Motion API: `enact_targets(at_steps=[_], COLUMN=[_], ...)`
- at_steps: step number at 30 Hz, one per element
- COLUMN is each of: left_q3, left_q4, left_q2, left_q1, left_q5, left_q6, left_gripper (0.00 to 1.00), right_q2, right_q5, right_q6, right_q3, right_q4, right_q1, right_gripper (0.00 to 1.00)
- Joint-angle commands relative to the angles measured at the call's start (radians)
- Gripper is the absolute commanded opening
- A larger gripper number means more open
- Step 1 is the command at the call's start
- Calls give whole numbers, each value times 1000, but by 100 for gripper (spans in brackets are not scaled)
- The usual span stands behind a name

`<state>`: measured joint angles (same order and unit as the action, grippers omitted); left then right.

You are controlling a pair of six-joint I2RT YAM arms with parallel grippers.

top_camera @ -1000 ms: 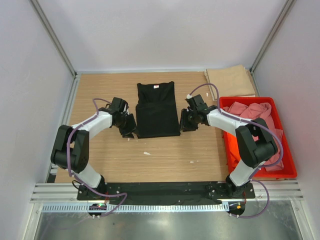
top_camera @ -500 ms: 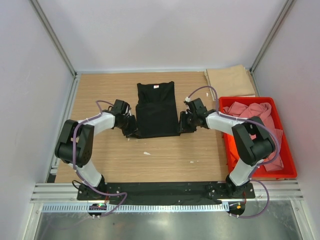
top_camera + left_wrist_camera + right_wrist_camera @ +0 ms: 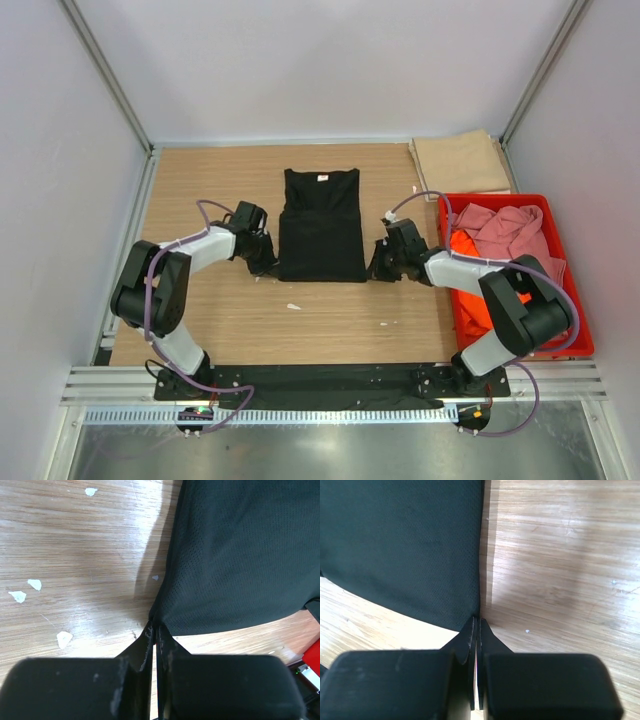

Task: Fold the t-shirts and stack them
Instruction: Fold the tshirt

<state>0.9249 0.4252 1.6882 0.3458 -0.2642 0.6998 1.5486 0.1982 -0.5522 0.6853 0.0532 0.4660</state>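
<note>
black shirt [image 3: 320,225] lies flat in the middle of the desk [image 3: 200,180], collar at the far end, a narrow oblong. both arms are down at its near hem. left jaws are pressed tight together on the near left corner, and the left wrist view shows the cloth edge running right into the pinch. right jaws are the same on the near right corner, tips closed with the hem caught between them. over on the right sits the red crate [image 3: 500,198], with the pink shirt [image 3: 505,228] bunched up inside it and the orange shirt [image 3: 465,250] showing at its left, crumpled beside the pink. tan shirt [image 3: 460,163] lies folded in the far right corner of the desk, just behind the crate. small white specks [image 3: 293,306] lie on the wood near the arms.
</note>
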Motion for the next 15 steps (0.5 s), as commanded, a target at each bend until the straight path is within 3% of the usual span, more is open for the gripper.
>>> enact_targets(at_steps=[1,6,7,10,15], left_q3=[-14,-12,-11,5,43], left_q4=[23,24,24,52,83], left_q2=[-22,-35,-33,-36,-45], left_q1=[1,22,24,27,25], left_q5=[46,37,34,52,103], left_q6=[9,10,9,4,-19], left_gripper=[0,0,4,30,42], right_q2=[-44,-97,-102,-108,-38], right_q5=[-28,-39,-40,-49,-36], right_q6=[-46,-55,-52,-32,1], right_q3=[-59,-99,-93,-52,34], right_q4=[-113,-132,-121,-81,-16], right_q1=[6,10,11,10,8], right_gripper=[1,1,12,30,39])
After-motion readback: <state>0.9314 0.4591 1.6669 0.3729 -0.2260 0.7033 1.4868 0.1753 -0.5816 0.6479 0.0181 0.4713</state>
